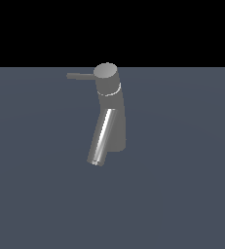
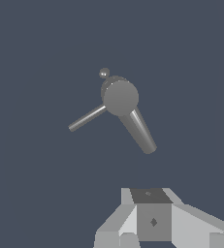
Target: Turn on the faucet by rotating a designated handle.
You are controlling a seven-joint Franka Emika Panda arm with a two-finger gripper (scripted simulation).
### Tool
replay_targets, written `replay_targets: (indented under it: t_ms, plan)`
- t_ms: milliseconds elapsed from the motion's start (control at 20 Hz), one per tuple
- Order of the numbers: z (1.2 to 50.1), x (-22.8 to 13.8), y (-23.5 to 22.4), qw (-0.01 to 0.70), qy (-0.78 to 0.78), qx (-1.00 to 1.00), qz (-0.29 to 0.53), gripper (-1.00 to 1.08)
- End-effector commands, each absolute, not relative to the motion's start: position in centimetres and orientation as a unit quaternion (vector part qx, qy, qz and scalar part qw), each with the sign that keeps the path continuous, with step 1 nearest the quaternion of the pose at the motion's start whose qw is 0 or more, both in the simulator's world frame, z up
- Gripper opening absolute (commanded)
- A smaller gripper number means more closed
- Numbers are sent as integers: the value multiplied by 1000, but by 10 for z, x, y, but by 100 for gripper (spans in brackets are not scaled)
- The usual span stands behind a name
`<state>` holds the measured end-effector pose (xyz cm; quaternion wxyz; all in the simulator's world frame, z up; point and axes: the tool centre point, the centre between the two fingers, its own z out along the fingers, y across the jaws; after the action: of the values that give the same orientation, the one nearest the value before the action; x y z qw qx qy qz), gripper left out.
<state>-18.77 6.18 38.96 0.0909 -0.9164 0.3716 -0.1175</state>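
Pincer (image 2: 153,237) base only shows, so its opening cannot be told; well clear of faucet (image 2: 120,97) and handle (image 2: 87,117).

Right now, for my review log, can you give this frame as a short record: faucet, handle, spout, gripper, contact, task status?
faucet: grey tap, upright on a plain grey surface
handle: thin dark rod sticking sideways from the round cap, toward the exterior view's left
spout: shiny slanted tube, pointing down and forward
gripper: seen only in the wrist view, above the faucet; open or shut cannot be told
contact: none, gripper is clear of the handle
task status: handle not yet grasped
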Motion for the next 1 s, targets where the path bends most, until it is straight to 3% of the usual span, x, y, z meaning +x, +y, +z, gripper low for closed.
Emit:
replay_targets:
  t_ms: [0, 950]
  plan:
    - [381, -180, 67, 99, 402, -902, -126, -100]
    - [332, -112, 94, 146, 589, -774, -180, -100]
